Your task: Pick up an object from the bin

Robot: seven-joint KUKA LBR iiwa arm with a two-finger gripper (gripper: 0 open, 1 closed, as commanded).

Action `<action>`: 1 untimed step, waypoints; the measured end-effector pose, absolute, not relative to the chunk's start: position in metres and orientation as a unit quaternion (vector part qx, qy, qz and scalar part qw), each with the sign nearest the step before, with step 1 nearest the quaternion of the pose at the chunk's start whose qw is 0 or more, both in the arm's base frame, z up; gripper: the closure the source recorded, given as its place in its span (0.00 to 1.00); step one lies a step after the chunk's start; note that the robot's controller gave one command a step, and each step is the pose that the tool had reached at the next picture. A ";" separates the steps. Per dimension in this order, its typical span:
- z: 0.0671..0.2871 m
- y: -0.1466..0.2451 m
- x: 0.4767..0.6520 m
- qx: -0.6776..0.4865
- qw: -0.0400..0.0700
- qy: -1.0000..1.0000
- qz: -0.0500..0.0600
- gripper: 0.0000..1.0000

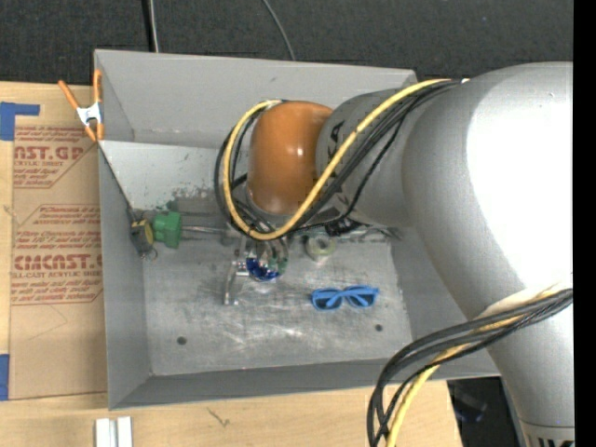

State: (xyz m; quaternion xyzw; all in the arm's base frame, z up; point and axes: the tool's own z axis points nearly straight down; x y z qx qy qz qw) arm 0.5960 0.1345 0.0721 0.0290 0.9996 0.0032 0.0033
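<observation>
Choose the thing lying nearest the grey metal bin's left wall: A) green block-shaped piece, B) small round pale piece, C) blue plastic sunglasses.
A: the green block-shaped piece sits beside the left wall; the blue plastic sunglasses and the small round pale piece lie further right.

Light came evenly from above, moderately bright. The arm's pale shell (pixel 503 184), right of the gripper (pixel 253 273), carried a broad soft sheen, and the orange cover (pixel 284 156) above it a dull highlight. Faint shadow lay on the bin floor (pixel 279 333) around the gripper.
</observation>
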 end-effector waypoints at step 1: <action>0.113 0.071 0.554 0.044 0.001 0.999 -0.001 0.00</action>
